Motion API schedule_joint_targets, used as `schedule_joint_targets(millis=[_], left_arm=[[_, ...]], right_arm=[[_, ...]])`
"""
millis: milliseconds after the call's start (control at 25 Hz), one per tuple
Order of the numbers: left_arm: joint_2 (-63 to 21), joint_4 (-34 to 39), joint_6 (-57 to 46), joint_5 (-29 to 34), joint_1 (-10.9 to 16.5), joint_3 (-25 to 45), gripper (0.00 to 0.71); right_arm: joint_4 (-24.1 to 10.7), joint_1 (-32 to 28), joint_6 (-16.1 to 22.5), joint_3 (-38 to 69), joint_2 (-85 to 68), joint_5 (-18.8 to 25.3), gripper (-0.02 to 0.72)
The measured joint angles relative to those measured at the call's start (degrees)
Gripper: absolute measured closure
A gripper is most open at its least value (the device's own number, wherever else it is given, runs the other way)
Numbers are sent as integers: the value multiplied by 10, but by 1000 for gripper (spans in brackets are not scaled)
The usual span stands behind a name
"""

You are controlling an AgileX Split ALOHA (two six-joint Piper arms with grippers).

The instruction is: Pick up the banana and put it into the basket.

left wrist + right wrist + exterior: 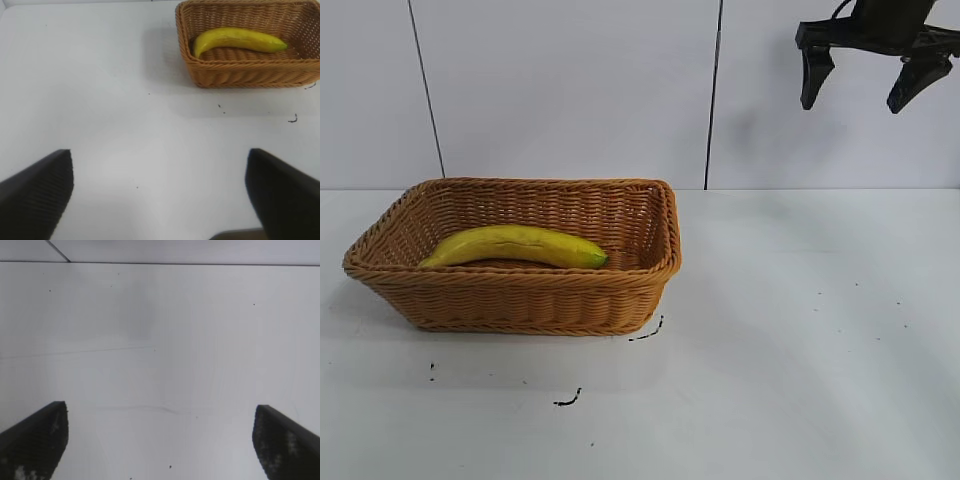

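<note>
The yellow banana (515, 246) lies inside the tan woven basket (520, 305) on the left half of the white table, its greenish tip toward the basket's right side. The left wrist view shows the same banana (239, 39) in the basket (240, 75), well away from my left gripper (160, 185), which is open over bare table with nothing between its fingers. My right gripper (862, 88) hangs high at the upper right, far from the basket, open and empty. In the right wrist view, the right gripper (160, 432) looks down on bare table.
Small black marks (647, 333) dot the table in front of the basket. A white panelled wall (620, 90) with dark seams stands behind the table.
</note>
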Motion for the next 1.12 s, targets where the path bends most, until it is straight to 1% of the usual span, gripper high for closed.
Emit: schedule_joint_targets(millis=[440, 640, 760, 840, 1040, 1120], left_arm=[[0, 0, 0, 0, 0, 0, 17], [0, 0, 0, 0, 0, 0, 17], [0, 0, 0, 0, 0, 0, 17], [0, 0, 0, 0, 0, 0, 17], [0, 0, 0, 0, 0, 0, 17], [0, 0, 0, 0, 0, 0, 17]], right_arm=[[-4, -1, 0, 389, -268, 1, 13], [-3, -1, 0, 513, -413, 1, 13], [5, -1, 0, 575, -500, -4, 13], [9, -1, 0, 617, -567, -18, 13], [17, -1, 0, 718, -734, -92, 13], [17, -1, -1, 759, -805, -109, 13]])
